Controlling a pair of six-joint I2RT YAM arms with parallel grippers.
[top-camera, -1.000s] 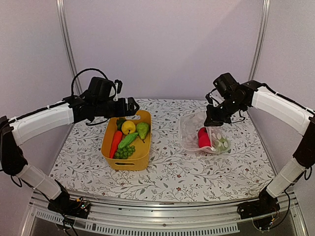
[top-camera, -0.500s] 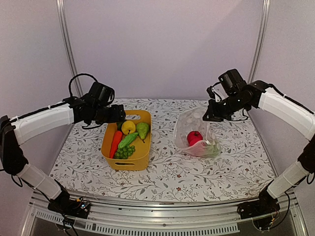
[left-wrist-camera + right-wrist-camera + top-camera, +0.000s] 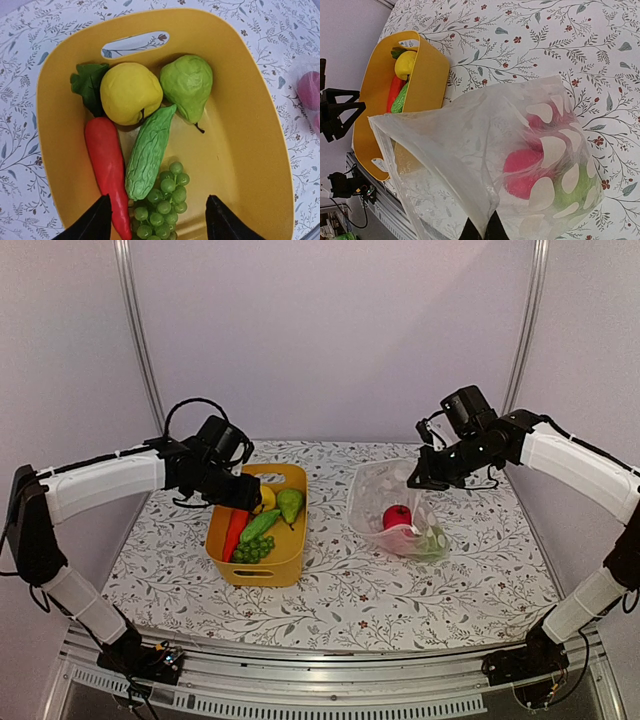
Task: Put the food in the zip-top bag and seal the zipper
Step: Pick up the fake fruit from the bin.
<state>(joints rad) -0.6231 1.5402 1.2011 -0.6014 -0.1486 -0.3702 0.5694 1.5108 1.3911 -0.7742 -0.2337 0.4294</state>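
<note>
The yellow tub point(image 3: 285, 565) holds food: an orange-red carrot point(image 3: 107, 165), a green cucumber point(image 3: 147, 155), a green bumpy cluster point(image 3: 162, 200), a yellow piece point(image 3: 130, 92), a green pear point(image 3: 187, 85) and a leafy green bit point(image 3: 90, 85). My left gripper point(image 3: 160, 225) is open low over the tub, its fingers either side of the cluster and the carrot's tip. The zip-top bag point(image 3: 385, 495) stands right of the tub with a red piece point(image 3: 397, 516) and a green piece point(image 3: 432, 538) inside. My right gripper point(image 3: 482, 231) is shut on the bag's mouth edge by the zipper point(image 3: 427, 155), holding it up and open.
The tub point(image 3: 420, 75) and bag stand side by side mid-table on a floral cloth point(image 3: 350, 590). Metal posts point(image 3: 135, 330) rise at the back corners in front of a plain wall. The table's front rail point(image 3: 300, 680) runs below.
My left gripper has come down over the tub and its jaws have narrowed. The right gripper has lifted the bag's edge; the bag's mouth now stands wider and further left.
</note>
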